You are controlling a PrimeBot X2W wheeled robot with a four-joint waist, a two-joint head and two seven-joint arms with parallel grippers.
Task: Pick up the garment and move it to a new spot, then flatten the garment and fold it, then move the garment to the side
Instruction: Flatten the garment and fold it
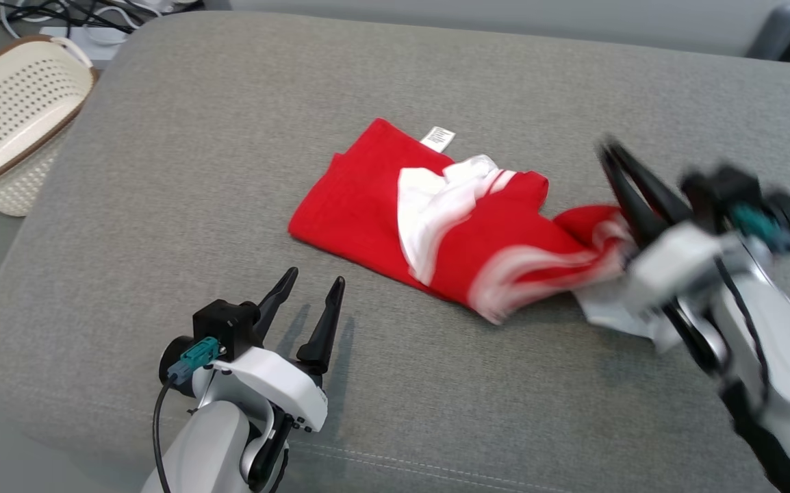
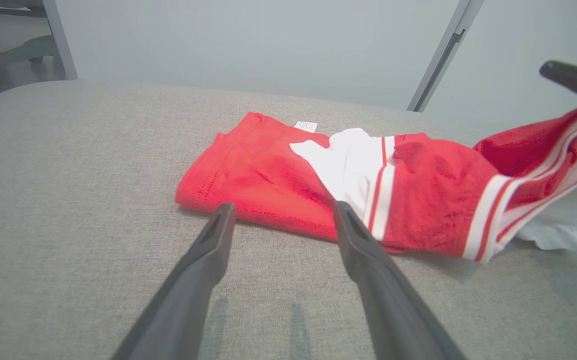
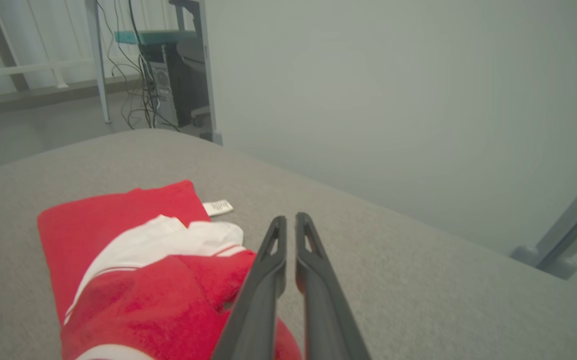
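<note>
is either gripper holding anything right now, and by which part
The right gripper is shut on the red garment, gripping its striped end, which is raised. The left gripper is open and holds nothing.

Wide grey fabric cushion (image 1: 162, 171) up front. Cream perforated basket (image 1: 18, 103), brown rim, sits just beside the cushion's far left corner. Black cables (image 1: 39, 12) lie tangled behind the basket. Dark computer tower (image 3: 168, 85) stands farther back, wires hanging beside it.
</note>
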